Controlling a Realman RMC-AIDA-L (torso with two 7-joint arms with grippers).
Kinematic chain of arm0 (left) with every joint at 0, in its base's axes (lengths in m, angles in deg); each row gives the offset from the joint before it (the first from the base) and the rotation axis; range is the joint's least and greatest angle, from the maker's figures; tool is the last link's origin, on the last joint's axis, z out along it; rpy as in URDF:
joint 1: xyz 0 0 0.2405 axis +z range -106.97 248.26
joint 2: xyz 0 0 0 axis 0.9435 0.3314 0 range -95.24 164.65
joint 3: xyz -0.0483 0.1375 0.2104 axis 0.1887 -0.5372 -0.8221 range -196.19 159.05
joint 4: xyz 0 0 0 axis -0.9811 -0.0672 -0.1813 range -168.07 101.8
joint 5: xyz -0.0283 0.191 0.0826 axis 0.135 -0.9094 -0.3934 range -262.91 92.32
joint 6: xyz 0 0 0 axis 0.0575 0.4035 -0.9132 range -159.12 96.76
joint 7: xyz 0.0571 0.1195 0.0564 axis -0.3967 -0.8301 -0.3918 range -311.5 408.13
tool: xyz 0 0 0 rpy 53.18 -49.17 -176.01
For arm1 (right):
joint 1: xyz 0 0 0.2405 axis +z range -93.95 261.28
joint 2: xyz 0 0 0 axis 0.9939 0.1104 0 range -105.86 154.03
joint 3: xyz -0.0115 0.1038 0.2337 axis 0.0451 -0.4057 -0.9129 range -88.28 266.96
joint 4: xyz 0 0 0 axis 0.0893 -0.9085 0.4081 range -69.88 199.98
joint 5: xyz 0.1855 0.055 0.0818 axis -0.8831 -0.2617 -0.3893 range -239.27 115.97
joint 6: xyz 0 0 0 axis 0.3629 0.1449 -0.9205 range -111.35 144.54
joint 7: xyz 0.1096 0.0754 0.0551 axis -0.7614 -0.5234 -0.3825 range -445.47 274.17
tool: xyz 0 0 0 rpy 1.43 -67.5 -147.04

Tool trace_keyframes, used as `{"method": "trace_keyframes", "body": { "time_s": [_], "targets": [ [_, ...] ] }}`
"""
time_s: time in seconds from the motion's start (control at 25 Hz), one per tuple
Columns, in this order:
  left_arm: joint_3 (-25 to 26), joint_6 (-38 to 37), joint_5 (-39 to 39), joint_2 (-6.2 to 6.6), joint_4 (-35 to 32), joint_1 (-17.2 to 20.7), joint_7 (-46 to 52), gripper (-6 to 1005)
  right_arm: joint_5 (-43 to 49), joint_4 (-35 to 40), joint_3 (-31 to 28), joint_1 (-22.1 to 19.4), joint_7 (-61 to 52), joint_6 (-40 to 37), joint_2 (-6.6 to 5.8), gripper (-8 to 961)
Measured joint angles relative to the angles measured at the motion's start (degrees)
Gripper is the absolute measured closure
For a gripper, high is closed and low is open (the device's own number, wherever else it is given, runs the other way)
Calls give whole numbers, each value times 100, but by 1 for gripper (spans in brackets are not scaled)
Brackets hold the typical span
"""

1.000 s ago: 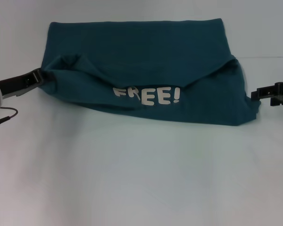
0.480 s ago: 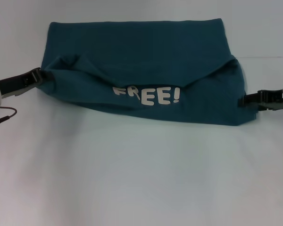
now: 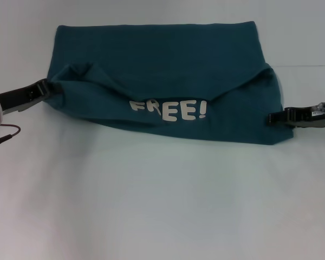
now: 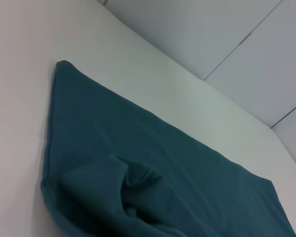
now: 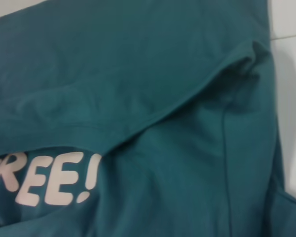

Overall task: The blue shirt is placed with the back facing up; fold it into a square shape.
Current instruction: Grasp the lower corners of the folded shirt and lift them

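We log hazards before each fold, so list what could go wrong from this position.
1. The right pincer sits over the blue shirt at its edge; a thin bite might slip during the fold.
2. The left pincer is at the bunched left corner, so wrinkles there could carry into the fold.
3. The top flap hangs unevenly over the "FREE!" lettering, risking a skewed square.

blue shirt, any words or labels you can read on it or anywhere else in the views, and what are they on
"FREE!" in white letters on the blue shirt, on the layer showing below the folded-over flap; the head view shows the F and R partly creased.
"REE!" is what the right wrist view shows of the same print, cut off at the picture's edge.
No other text, labels or numbers are readable.
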State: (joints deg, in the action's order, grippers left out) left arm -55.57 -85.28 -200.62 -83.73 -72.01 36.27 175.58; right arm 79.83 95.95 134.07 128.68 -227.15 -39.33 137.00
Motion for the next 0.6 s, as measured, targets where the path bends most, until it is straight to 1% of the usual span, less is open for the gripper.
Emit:
{"method": "trace_keyframes", "body": {
  "time_s": [0.08, 0.32, 0.48, 0.6],
  "targets": [
    [0, 0, 0, -1, 2, 2, 1, 983, -73, -3, -12, 2, 79, -7, 14, 257],
    [0, 3, 11, -3, 3, 11, 1, 983, -221, -1, -21, -12, 152, -135, -10, 475],
    [0, 5, 11, -3, 3, 10, 1, 983, -219, -18, -20, -36, 123, -137, -46, 566],
    [0, 5, 11, -3, 12, 1, 1, 984, -169, -33, 6, -48, 112, -62, -51, 634]
  ]
}}
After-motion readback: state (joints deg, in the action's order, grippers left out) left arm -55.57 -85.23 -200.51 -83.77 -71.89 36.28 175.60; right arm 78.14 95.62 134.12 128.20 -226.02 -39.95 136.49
